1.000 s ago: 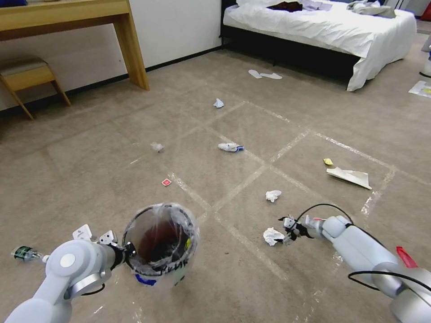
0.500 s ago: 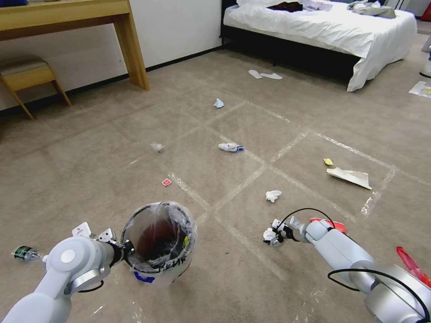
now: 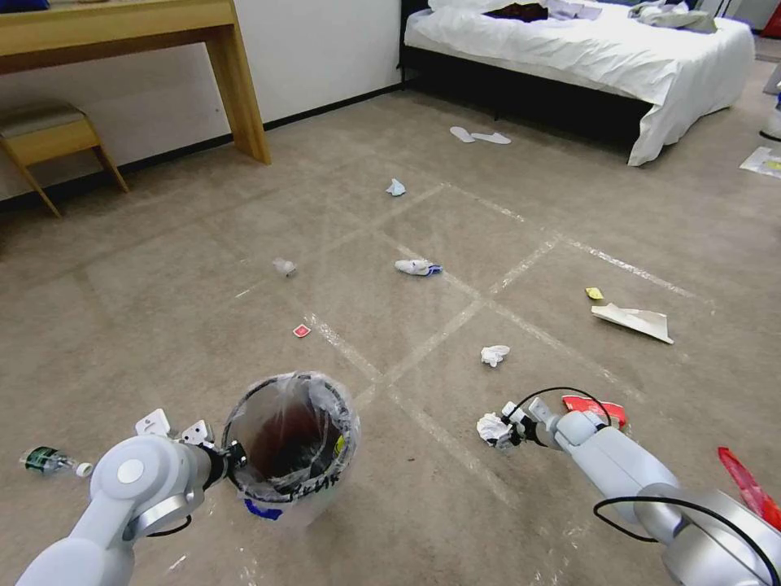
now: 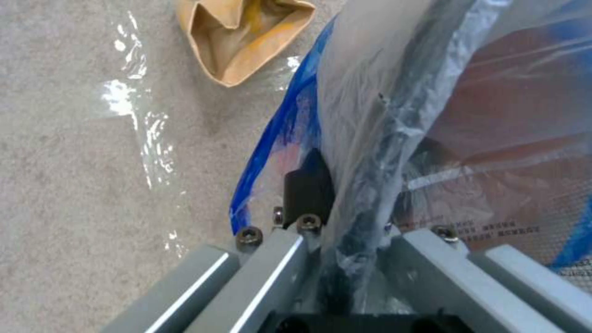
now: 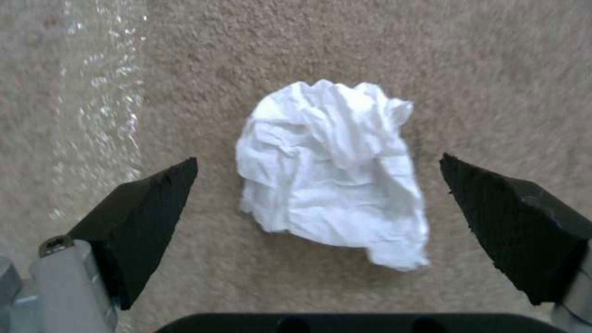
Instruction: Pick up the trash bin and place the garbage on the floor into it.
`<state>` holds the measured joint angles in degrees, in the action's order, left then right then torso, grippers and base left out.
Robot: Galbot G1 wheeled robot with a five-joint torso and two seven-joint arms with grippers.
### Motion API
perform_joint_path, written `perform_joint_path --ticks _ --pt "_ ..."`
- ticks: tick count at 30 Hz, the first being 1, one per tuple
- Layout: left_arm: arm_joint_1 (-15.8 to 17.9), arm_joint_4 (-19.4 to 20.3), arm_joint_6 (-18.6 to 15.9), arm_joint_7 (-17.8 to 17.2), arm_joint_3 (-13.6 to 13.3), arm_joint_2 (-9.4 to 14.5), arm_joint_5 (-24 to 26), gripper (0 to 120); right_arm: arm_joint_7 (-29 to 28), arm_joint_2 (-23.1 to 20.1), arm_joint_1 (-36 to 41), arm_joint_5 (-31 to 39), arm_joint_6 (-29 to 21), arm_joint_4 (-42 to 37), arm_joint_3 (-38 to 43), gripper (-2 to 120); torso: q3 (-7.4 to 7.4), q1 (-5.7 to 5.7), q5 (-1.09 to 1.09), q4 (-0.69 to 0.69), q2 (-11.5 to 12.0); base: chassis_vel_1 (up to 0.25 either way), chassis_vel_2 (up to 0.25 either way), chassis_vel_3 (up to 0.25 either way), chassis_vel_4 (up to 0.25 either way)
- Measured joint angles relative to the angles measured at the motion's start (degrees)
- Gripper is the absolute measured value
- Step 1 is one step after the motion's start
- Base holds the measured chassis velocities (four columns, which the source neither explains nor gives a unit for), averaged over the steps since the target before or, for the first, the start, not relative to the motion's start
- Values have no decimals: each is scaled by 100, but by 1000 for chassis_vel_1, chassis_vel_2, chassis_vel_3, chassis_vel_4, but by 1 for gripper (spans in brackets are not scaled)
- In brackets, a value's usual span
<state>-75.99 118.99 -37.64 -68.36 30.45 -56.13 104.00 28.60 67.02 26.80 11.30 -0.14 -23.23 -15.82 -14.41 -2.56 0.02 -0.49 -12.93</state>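
The trash bin, round with a dark reddish inside and a crinkly clear liner, hangs just above the floor at lower left. My left gripper is shut on its rim; the left wrist view shows that gripper clamping the lined rim. My right gripper is low over the carpet, open, beside a crumpled white tissue. In the right wrist view this gripper straddles the tissue, its black fingertips apart from it on both sides.
More garbage lies around: a tissue, a white-blue wrapper, a red wrapper, white paper, a small bottle, brown cardboard. A bed stands far right, a desk and stool far left.
My right gripper has moved down to the crumpled tissue and now brackets it. The bin has shifted slightly in my left gripper's hold.
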Motion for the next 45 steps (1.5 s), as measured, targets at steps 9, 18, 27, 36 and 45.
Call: perform_joint_path --ticks 9,18,27,36,45 --pt "-29 24 18 -1 -8 -15 -36 0 -592 190 33 347 -604 52 205 100 0 0 -1 -1 0 0 0 0 0" --pt "-14 16 24 -2 -26 -5 -61 0 -1132 148 145 1034 -1216 -195 299 100 0 0 -1 -2 0 0 0 0 0" --pt "-12 1 31 4 -45 8 -73 0 -1267 275 227 1120 -1236 -219 347 100 0 0 0 0 0 0 0 0 0" --pt "-60 20 31 24 -10 32 -71 0 -1291 423 186 1121 -1163 -54 396 100 0 0 -1 -2 0 0 0 0 0" --pt "-58 23 32 42 -12 33 -75 0 -1328 566 120 973 -1050 168 495 100 0 0 -1 -2 0 0 0 0 0"
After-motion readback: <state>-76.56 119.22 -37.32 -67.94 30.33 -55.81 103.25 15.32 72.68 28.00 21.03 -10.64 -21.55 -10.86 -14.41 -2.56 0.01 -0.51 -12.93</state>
